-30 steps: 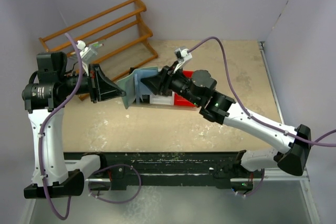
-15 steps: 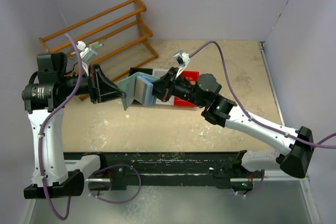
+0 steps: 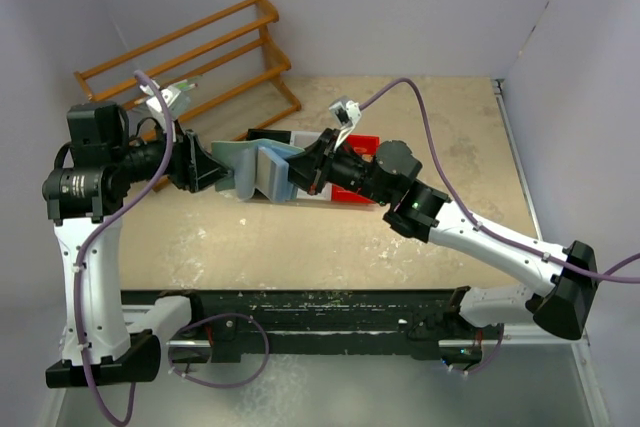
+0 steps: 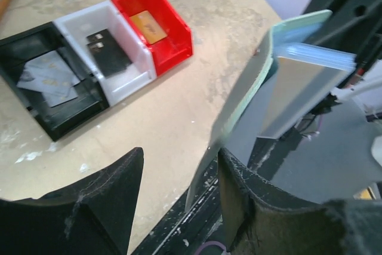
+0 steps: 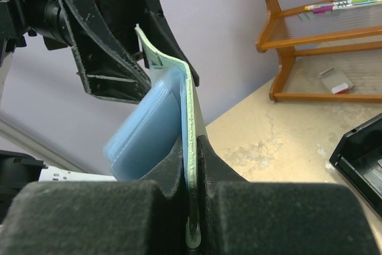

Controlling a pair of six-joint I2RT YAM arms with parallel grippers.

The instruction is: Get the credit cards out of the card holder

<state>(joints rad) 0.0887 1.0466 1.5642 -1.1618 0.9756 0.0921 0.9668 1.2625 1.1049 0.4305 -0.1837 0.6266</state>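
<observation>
Sandy tabletop (image 3: 330, 247) fills the view, with a wooden rack (image 3: 190, 52) at its far left corner. The left gripper (image 4: 179, 162) has its fingers spread, and the free cover of the card holder (image 3: 258, 169) stands edge-on in the gap, seemingly touching neither finger. The holder hangs open in the air near the middle of the far edge, stretched left to right between both arms. The right gripper (image 5: 192, 159) pinches the other cover tightly. Below lie the bins (image 4: 134, 82) with credit cards (image 4: 107, 52) inside. Whether the blue sleeves (image 5: 143, 135) hold more, I cannot tell. The right arm is nearer to them.
</observation>
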